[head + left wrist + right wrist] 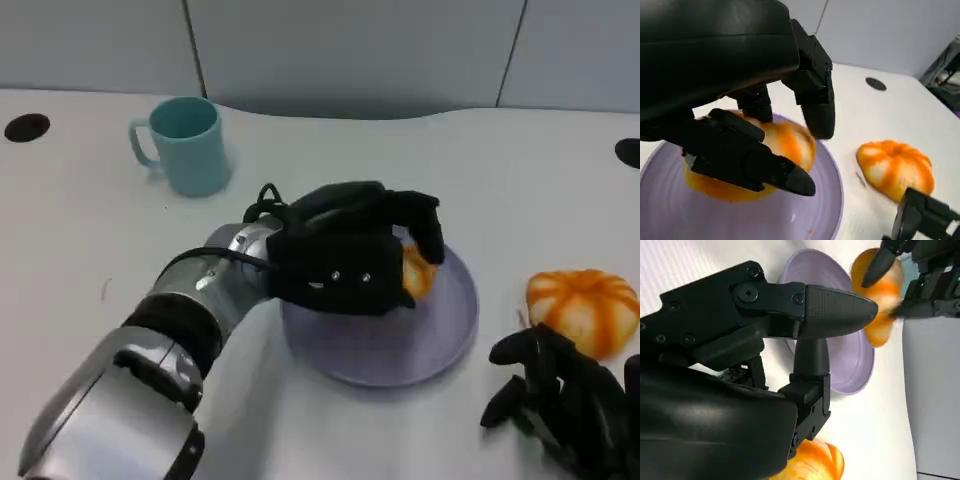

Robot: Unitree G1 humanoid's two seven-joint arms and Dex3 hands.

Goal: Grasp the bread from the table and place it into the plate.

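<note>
An orange-and-white bread sits in the grip of my left hand, whose fingers curl over it above the lilac plate. In the left wrist view the fingers wrap the bread just over the plate; I cannot tell whether it touches the plate. The right wrist view shows the bread, blurred, held by the left hand over the plate. My right hand lies near the table's front right corner, fingers apart, holding nothing.
A second orange-striped bread lies on the table right of the plate, just beyond my right hand. A teal mug stands at the back left. Dark holes mark the table's far corners.
</note>
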